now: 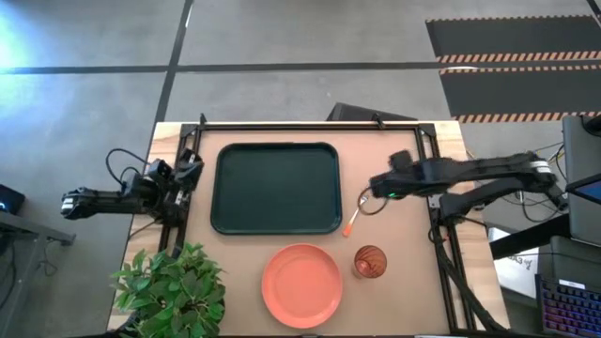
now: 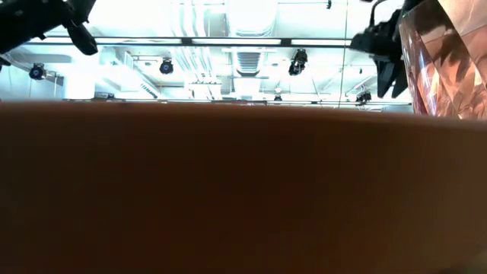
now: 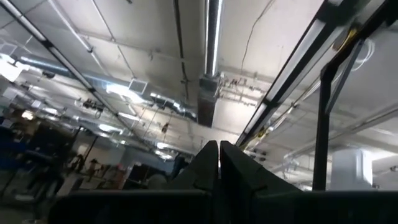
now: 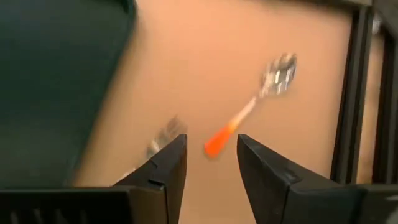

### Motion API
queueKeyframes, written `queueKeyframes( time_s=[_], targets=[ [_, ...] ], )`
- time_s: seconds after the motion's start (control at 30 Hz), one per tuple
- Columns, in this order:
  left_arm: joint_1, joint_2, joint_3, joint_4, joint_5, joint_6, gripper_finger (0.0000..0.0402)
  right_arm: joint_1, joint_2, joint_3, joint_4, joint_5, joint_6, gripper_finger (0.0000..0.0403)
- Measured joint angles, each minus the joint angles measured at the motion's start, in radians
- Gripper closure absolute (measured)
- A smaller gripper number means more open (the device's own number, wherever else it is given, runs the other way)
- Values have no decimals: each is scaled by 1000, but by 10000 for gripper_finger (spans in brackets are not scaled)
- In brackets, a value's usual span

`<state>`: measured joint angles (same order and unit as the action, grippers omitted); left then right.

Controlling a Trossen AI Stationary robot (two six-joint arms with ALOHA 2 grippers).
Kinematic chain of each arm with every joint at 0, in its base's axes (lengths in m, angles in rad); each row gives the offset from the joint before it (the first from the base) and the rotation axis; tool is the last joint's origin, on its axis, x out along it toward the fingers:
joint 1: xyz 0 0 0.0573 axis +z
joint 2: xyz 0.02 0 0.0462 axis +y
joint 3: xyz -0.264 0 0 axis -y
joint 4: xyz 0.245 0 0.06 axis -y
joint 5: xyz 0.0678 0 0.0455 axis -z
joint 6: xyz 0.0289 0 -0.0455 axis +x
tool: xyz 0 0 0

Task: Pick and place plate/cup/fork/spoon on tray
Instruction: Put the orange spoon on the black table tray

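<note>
— how far along are they, from where you stand?

— hardly begun, i'd say. the tray (image 1: 276, 187) has nothing on it. the plate (image 1: 301, 284) sits on the table on the near side of it, the cup (image 1: 370, 261) just beside the plate, both off the tray.

— and the cutlery?

— the spoon (image 4: 256, 104) lies on bare wood between the tray's right rim and the table frame (image 1: 434, 178), handle pointing toward the plate. in the right wrist view there's a blurred silver shape closer to the tray that may be the fork (image 4: 163, 135); i can't tell for sure.

— what's the right gripper (image 4: 210, 160) doing?

— it's over the spoon, jaws apart with the orange handle end showing in the gap, holding nothing. so all four things look left to move.

— the left gripper (image 3: 218, 163)?

— parked off the tray's left edge, fingers pressed together, empty, pointing up at the ceiling.

— room to work?

— open wood all round the spoon and a short clear run to the tray. the raised rim is the thing to clear, and the frame rail stands close on the right. the potted plant (image 1: 171, 284) is well away at the near left corner.
</note>
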<state>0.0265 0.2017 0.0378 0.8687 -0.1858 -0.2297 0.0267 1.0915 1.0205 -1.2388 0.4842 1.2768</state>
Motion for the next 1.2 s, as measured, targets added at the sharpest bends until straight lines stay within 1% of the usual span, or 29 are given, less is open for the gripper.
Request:
queueKeyframes(
  time_s=[0.1,0.23,0.33,0.4,0.47,0.53,0.67,0.83,1.0,1.2],
  targets=[
    [0,-34,50,-123,0,0,402,-27,74,28,-6,-42,32,268],
    [0,-78,128,-315,1,1,402,-65,168,35,-7,-75,26,268],
    [0,-115,210,-507,2,8,402,-109,179,40,-8,-88,-8,268],
    [0,-129,263,-635,1,8,402,-137,183,29,9,-114,-31,268],
    [0,-138,309,-715,2,9,402,-158,175,10,29,-129,-51,268],
    [0,-146,345,-751,2,13,402,-188,150,-10,36,-132,-66,268],
    [0,-154,365,-764,2,78,402,-256,100,-72,90,-134,-82,268],
    [0,-152,368,-771,2,86,402,-348,43,-199,271,-196,-96,268],
    [0,-151,368,-782,2,83,402,-399,50,-304,371,-204,-31,268],
    [0,-152,368,-782,2,82,402,-426,100,-370,474,-175,74,268]
  ],
)
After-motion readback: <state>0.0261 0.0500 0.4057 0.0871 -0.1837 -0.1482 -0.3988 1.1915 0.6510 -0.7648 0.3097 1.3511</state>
